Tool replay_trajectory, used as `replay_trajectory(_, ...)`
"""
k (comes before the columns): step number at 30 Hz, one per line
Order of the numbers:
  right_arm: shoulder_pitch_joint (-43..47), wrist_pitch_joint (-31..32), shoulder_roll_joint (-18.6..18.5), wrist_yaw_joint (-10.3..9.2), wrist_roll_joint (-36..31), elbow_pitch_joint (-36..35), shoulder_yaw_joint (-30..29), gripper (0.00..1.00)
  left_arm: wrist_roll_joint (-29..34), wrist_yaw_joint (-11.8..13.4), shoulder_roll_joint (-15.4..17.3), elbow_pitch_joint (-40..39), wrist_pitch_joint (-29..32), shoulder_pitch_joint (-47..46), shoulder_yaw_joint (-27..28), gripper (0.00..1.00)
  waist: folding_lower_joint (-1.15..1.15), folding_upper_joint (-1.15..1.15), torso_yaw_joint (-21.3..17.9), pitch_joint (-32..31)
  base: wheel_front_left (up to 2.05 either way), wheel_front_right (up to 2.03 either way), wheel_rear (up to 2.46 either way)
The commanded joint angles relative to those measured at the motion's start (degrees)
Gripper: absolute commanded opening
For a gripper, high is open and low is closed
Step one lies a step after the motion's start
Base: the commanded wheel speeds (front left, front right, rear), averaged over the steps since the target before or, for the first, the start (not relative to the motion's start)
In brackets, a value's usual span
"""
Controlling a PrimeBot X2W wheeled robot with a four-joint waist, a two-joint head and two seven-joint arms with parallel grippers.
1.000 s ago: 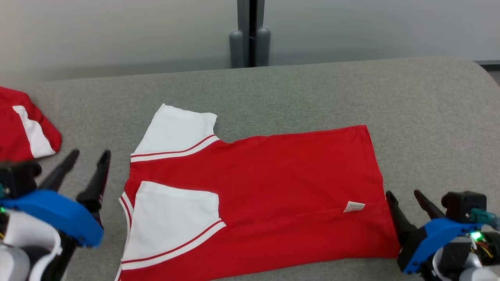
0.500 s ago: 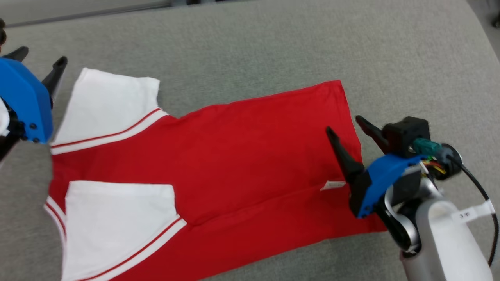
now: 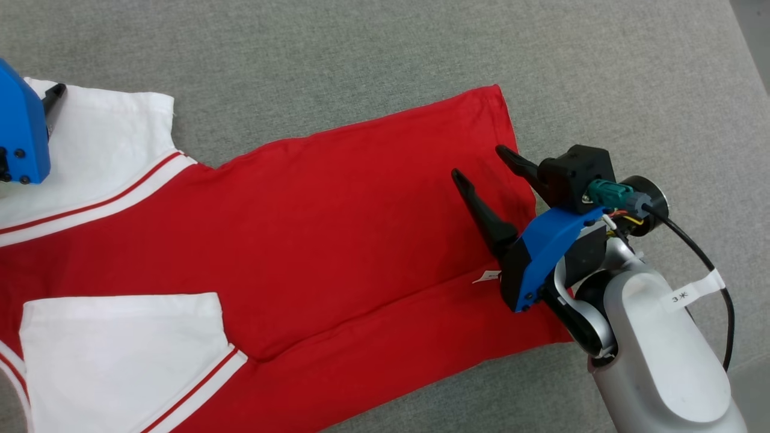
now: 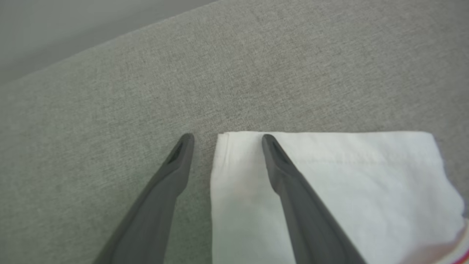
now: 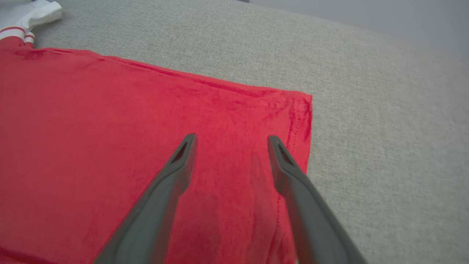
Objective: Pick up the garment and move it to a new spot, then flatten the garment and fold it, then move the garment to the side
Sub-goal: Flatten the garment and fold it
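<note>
The garment (image 3: 337,222), a red shirt with white sleeves, lies flat on the grey surface with its hem to the right. My right gripper (image 3: 479,162) hovers open above the hem end, near the far right corner. In the right wrist view both fingers of this gripper (image 5: 231,138) spread over red cloth (image 5: 110,128), the hem corner just beyond them. My left gripper (image 4: 227,137) is open at the outer corner of the far white sleeve (image 4: 329,176). One finger is over the sleeve and the other over bare surface. Nothing is held.
The grey fabric-covered table (image 3: 361,54) extends beyond the garment on the far and right sides. Its edge curves away at the top right (image 3: 746,36). A small white label (image 3: 486,277) sits on the red cloth beside my right gripper's blue body.
The head camera has tilted down and closer. Both grippers have moved forward: the right from beside the near hem corner to over the hem, the left up to the far sleeve. Both stay open.
</note>
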Motion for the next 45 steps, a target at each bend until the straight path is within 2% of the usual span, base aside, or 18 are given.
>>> replay_trajectory(1,-1.18,-0.41,-0.19,0.01,0.54,0.3,0.16,1.0,-0.08,0.11,-0.08,0.47,0.47,-0.94,-0.34,1.0,-0.02,0.0,-0.24,0.16,0.0,0.0,0.0)
replay_trajectory(8,-2.32,-1.12,-0.44,0.01,1.36,1.15,0.6,1.0,-2.06,-1.05,-1.09,2.39,4.79,-0.12,-2.25,0.98,-0.02,0.0,-0.92,0.81,0.0,0.0,0.0)
replay_trajectory(9,-2.57,-1.18,-0.64,0.01,1.32,1.2,0.28,1.0,-2.32,-1.28,-1.08,2.09,5.25,-0.12,-2.5,0.73,-0.02,0.0,-0.86,0.84,0.0,0.0,0.0)
replay_trajectory(11,-2.92,-1.49,-0.77,0.01,0.72,1.3,-0.47,1.0,-2.49,-1.34,-1.01,1.45,5.68,-0.28,-2.81,0.11,-0.02,0.0,-0.6,0.79,0.0,0.0,0.0)
replay_trajectory(12,-3.07,-1.45,-0.89,0.01,0.45,1.43,-0.75,1.0,-2.5,-1.44,-0.98,1.11,5.63,-0.41,-2.91,0.0,-0.02,0.0,-0.38,0.7,0.0,0.0,0.0)
replay_trajectory(18,-6.04,0.81,-1.92,0.01,-0.53,3.81,-2.95,1.0,-1.72,-1.79,-1.27,-0.72,1.52,-2.11,-2.51,0.0,-0.02,0.0,1.7,-0.33,0.0,0.0,0.0)
replay_trajectory(27,-12.2,6.57,-4.31,0.01,-0.29,13.46,-9.58,1.0,-2.15,-2.88,-4.1,-3.25,-5.79,-3.21,-4.09,0.0,-0.02,0.0,6.75,-2.15,0.0,0.0,0.0)
replay_trajectory(37,-17.05,10.95,-3.55,0.01,1.21,24.21,-14.91,1.0,-3.64,-3.48,-5.25,-6.05,-9.35,-3.36,-7.36,0.0,-0.02,0.0,10.44,-2.07,0.0,0.0,0.0)
replay_trajectory(38,-17.32,11.1,-3.49,0.01,1.38,24.88,-14.87,0.79,-3.78,-3.5,-5.29,-6.11,-9.6,-3.32,-7.62,0.0,-0.02,0.0,10.59,-2.14,0.0,0.0,0.0)
replay_trajectory(39,-17.56,11.18,-3.42,0.01,1.6,25.44,-14.78,0.5,-3.79,-3.52,-5.32,-6.13,-9.81,-3.26,-7.89,0.0,-0.02,0.0,10.72,-2.23,0.0,0.0,0.0)
replay_trajectory(45,-17.84,7.69,-4.16,0.01,1.58,28.72,-14.9,0.19,-4.41,-3.56,-6.25,-5.74,-11.91,-3.5,-9.57,0.0,-0.02,0.0,12.0,-3.61,0.0,0.0,0.0)
